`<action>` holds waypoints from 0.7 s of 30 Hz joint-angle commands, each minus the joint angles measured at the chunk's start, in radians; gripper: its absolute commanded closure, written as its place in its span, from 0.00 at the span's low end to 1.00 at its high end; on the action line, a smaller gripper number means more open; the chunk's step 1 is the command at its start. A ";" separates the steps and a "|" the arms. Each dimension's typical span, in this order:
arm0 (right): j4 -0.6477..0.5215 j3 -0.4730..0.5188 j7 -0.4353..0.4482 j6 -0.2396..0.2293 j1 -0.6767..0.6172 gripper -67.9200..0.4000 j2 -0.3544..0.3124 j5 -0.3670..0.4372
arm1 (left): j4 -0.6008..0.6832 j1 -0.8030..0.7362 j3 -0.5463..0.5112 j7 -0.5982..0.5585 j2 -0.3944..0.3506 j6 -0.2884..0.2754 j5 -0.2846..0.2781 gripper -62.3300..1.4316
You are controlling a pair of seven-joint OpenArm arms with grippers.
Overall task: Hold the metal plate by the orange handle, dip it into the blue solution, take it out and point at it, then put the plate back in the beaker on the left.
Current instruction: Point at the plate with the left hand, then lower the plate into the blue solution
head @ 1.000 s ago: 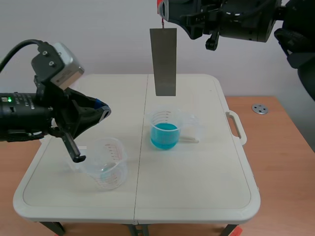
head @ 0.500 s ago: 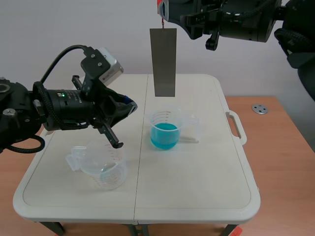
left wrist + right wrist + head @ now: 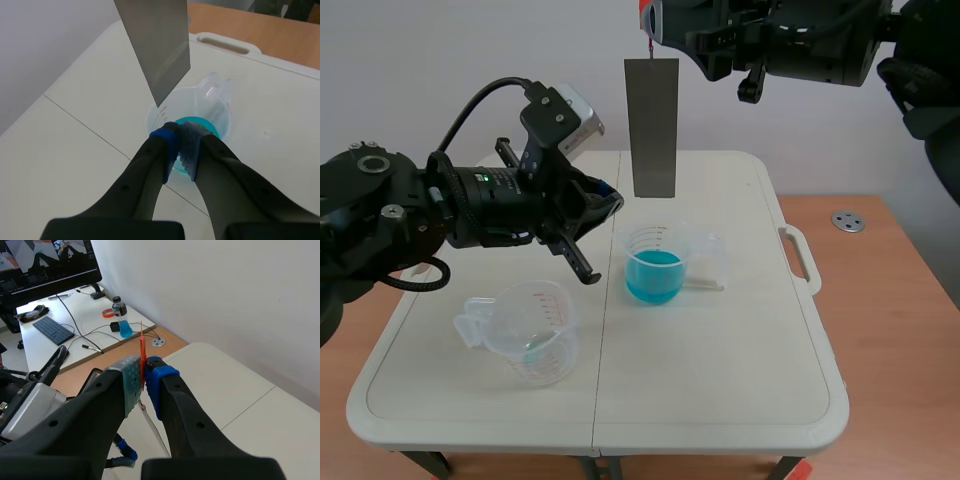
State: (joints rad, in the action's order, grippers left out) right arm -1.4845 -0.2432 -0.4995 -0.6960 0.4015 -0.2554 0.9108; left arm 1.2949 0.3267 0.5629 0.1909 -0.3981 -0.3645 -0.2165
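Metal plate hangs straight above the blue-solution beaker, lower edge clear of the rim. Right gripper is pinched tight on the orange handle, so the plate dangles plumb. Left gripper, fingers closed on nothing, aims at the plate's lower end just above that beaker (pointing, by my read, not gripping). Empty beaker sits left of the blue one, ready for the return.

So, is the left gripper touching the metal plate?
Apart. In the left wrist view a clear gap separates the left gripper from the lower corner of the metal plate.
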 commanded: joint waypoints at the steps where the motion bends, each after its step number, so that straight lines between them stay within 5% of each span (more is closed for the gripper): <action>1: -0.011 0.005 0.011 0.000 0.033 0.98 -0.005 0.026 | 0.013 0.008 -0.002 -0.011 0.004 0.008 -0.010 0.95; 21: -0.011 0.005 0.000 0.000 0.033 0.98 -0.005 0.048 | 0.013 0.000 -0.002 -0.010 0.001 0.036 0.005 0.95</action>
State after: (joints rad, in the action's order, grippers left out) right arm -1.4845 -0.2432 -0.5182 -0.6960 0.4015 -0.2554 0.9360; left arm 1.2949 0.3264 0.5629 0.1909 -0.3992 -0.3305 -0.2085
